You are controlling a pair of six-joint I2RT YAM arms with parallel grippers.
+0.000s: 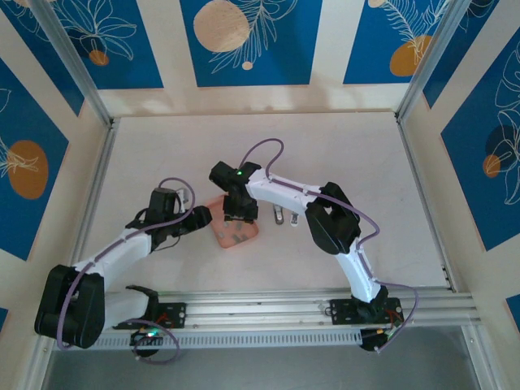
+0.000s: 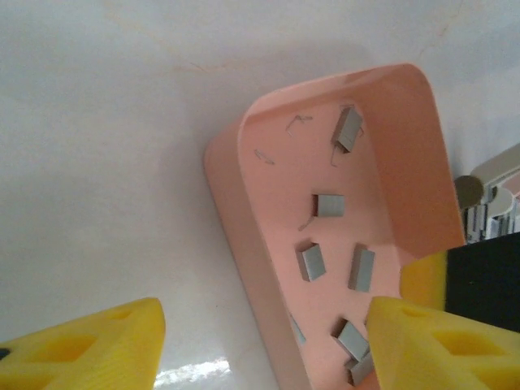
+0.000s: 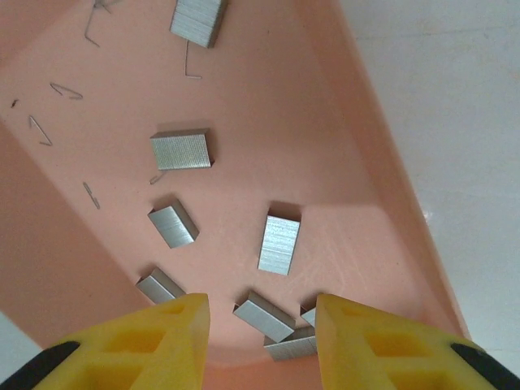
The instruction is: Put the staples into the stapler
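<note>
Several staples (image 3: 279, 242) lie loose as short grey bars on the floor of the salmon-pink tray (image 1: 246, 236), along with a few single bent wires. My right gripper (image 3: 260, 313) hangs open over the tray's inside, its yellow fingers either side of one staple bar (image 3: 264, 317). My left gripper (image 2: 264, 325) is open and straddles the tray's long wall (image 2: 244, 244), one finger over the table and the other finger (image 2: 422, 341) inside, by some staples (image 2: 311, 262). The stapler (image 1: 284, 215) shows as slim silver pieces just right of the tray.
Both grippers (image 1: 203, 218) (image 1: 238, 213) crowd the tray at the table's middle. The right gripper's black body (image 2: 487, 284) sits close beside my left gripper's right finger. Aluminium rails (image 1: 309, 309) edge the white table (image 1: 341, 162) at the front, and patterned walls enclose it.
</note>
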